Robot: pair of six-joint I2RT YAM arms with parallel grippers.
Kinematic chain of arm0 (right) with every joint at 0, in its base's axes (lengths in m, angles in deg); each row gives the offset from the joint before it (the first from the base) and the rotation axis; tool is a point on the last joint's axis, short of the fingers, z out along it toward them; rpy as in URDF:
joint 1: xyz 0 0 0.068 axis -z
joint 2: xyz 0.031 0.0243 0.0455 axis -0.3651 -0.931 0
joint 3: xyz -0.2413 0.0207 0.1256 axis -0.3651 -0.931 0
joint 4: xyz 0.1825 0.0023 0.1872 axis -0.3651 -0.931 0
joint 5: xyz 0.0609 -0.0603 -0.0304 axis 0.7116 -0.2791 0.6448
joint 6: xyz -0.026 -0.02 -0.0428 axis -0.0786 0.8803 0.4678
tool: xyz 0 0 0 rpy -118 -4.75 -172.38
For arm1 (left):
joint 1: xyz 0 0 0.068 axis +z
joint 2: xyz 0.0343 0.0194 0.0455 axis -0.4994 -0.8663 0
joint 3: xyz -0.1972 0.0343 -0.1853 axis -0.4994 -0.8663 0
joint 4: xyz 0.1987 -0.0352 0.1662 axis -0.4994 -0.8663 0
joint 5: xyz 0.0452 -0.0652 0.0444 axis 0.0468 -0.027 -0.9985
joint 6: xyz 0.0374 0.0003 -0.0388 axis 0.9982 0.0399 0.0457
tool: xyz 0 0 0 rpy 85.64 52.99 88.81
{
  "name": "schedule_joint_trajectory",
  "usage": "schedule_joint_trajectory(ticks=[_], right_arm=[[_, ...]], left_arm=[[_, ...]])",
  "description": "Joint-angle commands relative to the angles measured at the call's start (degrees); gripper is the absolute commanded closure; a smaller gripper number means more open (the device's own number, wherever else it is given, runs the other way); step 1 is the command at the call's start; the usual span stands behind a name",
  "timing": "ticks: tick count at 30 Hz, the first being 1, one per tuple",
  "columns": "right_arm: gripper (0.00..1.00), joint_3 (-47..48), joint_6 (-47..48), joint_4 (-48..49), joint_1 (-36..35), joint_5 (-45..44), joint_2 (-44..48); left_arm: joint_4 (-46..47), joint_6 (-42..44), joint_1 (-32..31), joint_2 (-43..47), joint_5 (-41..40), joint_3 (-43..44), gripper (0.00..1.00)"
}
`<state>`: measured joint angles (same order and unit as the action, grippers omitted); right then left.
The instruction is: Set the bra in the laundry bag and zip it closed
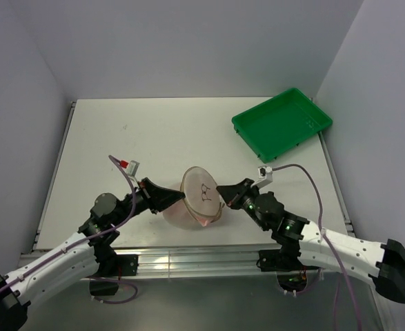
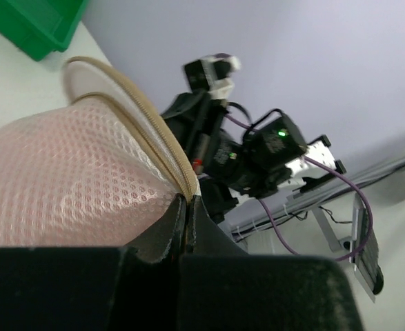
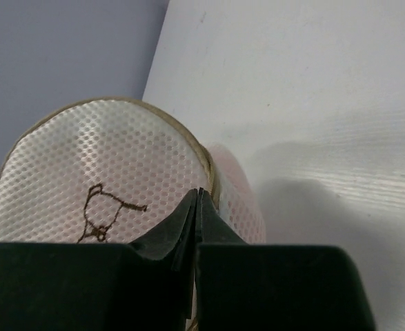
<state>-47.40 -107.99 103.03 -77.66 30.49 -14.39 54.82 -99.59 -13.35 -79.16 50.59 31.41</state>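
Item one, the laundry bag [image 1: 201, 196]: a round cream mesh pouch held up above the near middle of the counter [image 1: 133, 131], between the two arms. Its marked half stands tilted up, with the dark squiggle facing the right wrist camera. The lower half hangs clear above the counter. Item two, the bra [image 1: 180, 215]: salmon-pink fabric inside the bag, showing through the mesh of the lower half in all three views. Item three, the left fingers [image 1: 179, 197]: pressed together on the tan zip tape at the bag's left rim. In the left wrist view the two rims part away from the pinch. Item four, the right fingers [image 1: 221, 188]: pressed together at the bag's right rim. Whether zip pull or mesh edge lies between them cannot be told. Item five, a green tray [image 1: 281, 124]: at the far right corner of the counter, well apart from the bag.
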Motion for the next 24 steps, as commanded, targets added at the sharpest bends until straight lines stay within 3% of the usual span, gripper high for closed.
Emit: schedule_joint_trajectory(ticks=[1, 5, 8, 10, 11, 12, 14, 16, 19, 21, 24], right_arm=[[1.0, 4.24, 4.35, -13.81, -1.75, -4.67, 7.28], [1.0, 12.21, 6.55, -37.59, -3.6, -6.87, 15.02], [1.0, 22.04, 7.43, -48.16, -4.39, -7.13, 17.49], [1.0, 22.62, 6.9, -45.24, -4.92, -1.54, 15.31], [1.0, 19.31, 5.86, -38.95, -5.1, 1.01, 13.56], [1.0, 17.88, 5.59, -37.15, -5.19, 2.43, 8.06], [1.0, 20.74, 6.98, -40.35, -5.19, 0.35, 2.75], [1.0, 26.1, 9.7, -43.71, -6.15, -2.81, 3.33], [1.0, 32.98, 12.44, -45.05, -6.59, -6.96, 8.43], [1.0, 26.69, 10.17, -40.05, -6.68, -2.67, 5.74], [1.0, 21.38, 7.69, -41.25, -6.68, -0.62, -4.03]], left_arm=[[-2.42, 1.69, 0.16, -1.99, -3.25, 1.98, 1.0], [-2.69, 3.35, 0.24, -5.94, -5.8, 2.06, 1.0], [-2.77, 4.67, 0.24, -11.47, -7.64, 3.38, 1.0], [-4.52, 6.51, 0.24, -16.64, -9.92, 5.66, 1.0], [-5.23, 8.17, 0.33, -18.5, -11.15, 7.15, 1.0], [-5.15, 8.37, 0.85, -20.43, -11.6, 7.51, 1.0], [-2.26, 7.24, 2.87, -24.92, -6.88, 9.0, 1.0], [-2.07, 7.22, 2.88, -23.98, -3.53, 11.46, 1.0], [-11.97, 10.55, 1.3, -19.33, -7.45, 16.3, 1.0], [-13.93, 11.88, 2.78, -19.48, -11.6, 13.77, 1.0], [-8.78, 10.13, 6.65, -26.24, -5.29, 9.98, 1.0]])
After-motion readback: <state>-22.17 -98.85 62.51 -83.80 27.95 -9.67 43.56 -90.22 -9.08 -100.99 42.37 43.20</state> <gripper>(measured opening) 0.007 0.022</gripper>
